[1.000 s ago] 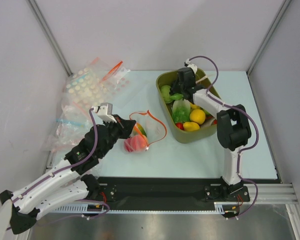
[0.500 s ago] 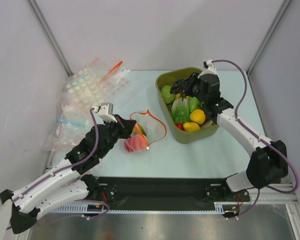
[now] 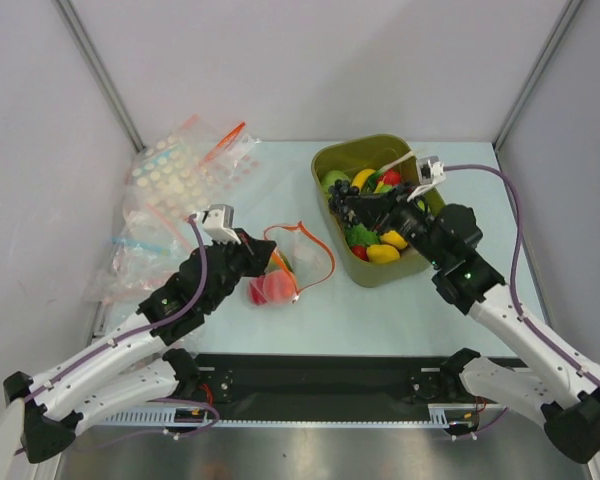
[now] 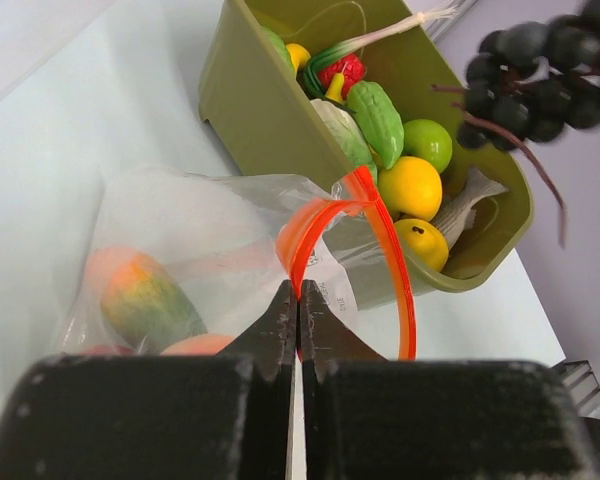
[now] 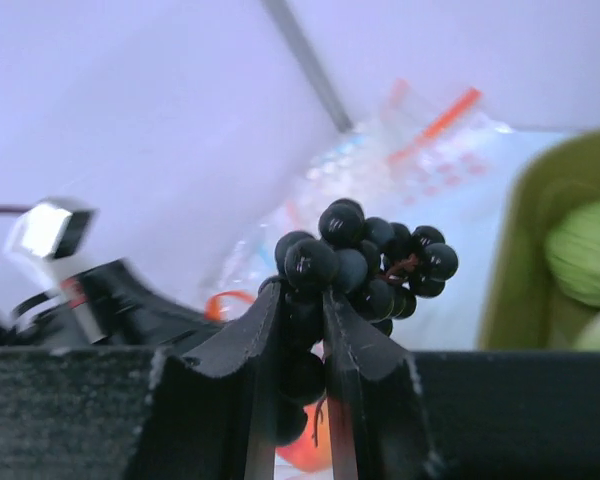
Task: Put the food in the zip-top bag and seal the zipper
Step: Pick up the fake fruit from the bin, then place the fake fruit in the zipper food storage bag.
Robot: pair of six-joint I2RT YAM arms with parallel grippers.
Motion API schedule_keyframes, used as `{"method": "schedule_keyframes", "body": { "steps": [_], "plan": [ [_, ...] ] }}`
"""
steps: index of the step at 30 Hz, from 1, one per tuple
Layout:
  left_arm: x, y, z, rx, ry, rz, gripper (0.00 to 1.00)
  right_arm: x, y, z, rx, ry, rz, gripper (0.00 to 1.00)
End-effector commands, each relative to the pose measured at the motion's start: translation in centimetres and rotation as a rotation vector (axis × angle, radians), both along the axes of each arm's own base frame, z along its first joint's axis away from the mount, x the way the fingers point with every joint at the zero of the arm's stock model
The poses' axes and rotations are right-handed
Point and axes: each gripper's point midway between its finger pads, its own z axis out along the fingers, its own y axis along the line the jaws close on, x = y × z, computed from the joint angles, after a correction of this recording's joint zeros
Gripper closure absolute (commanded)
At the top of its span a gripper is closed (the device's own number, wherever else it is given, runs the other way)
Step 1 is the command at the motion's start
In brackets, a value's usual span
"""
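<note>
The left gripper (image 3: pixel 263 250) is pinched tight on the rim of the bag (image 3: pixel 302 250), its fingertips meeting on the red-orange zipper (image 4: pixel 320 212), which curves up in an open loop. The bag lies on the table (image 3: pixel 380 320) just left of the tub (image 3: pixel 400 272), and it holds red and peach food (image 3: pixel 268 288) and a green-and-orange piece (image 4: pixel 145 300) beside them. The right gripper (image 3: pixel 368 208) stands narrow, clamped on a bunch of dark grapes (image 5: pixel 365 255) that sticks out past its fingertips. In the top view the grapes hang over the tub's left half, well apart from the bag's mouth. In the tub lie yellow, green and red pieces (image 3: pixel 385 245). Dotted bags (image 3: pixel 170 185) lie heaped at the table's far left.
</note>
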Motion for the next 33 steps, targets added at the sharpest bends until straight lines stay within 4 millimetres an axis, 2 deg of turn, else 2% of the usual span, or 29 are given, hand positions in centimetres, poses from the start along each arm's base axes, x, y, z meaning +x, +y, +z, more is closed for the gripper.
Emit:
{"method": "schedule_keyframes", "body": {
  "steps": [1,2,3,4,7,16,22,33],
  "plan": [
    [0.3,-0.5,1.7,-0.028,-0.041,-0.010,1.00,-4.6,2.2,2.6,-0.034,-0.232,0.206,0.80],
    [0.3,-0.4,1.7,-0.026,-0.042,-0.008,1.00,-5.5,2.6,2.6,-0.044,-0.268,0.247,0.80],
    [0.3,-0.4,1.8,-0.027,-0.043,-0.008,1.00,-6.2,3.1,1.8,-0.063,-0.283,0.286,0.80],
    [0.3,-0.4,1.8,-0.027,-0.045,-0.007,1.00,-7.1,3.5,2.0,-0.060,-0.314,0.326,0.80],
    [0.3,-0.4,1.9,-0.029,-0.049,-0.007,1.00,-7.8,4.4,1.0,-0.067,-0.331,0.386,0.80],
    [-0.3,0.2,2.9,-0.066,-0.075,-0.006,0.99,-9.8,6.7,-0.2,-0.087,-0.375,0.542,0.80],
    [-0.6,0.2,3.4,-0.077,-0.091,-0.023,0.99,-8.7,7.8,-2.1,-0.126,-0.324,0.541,0.80],
    [-2.8,-1.8,5.8,-0.157,-0.203,-0.201,0.99,-6.3,9.8,-5.7,-0.183,-0.215,0.521,0.83]
  ]
}}
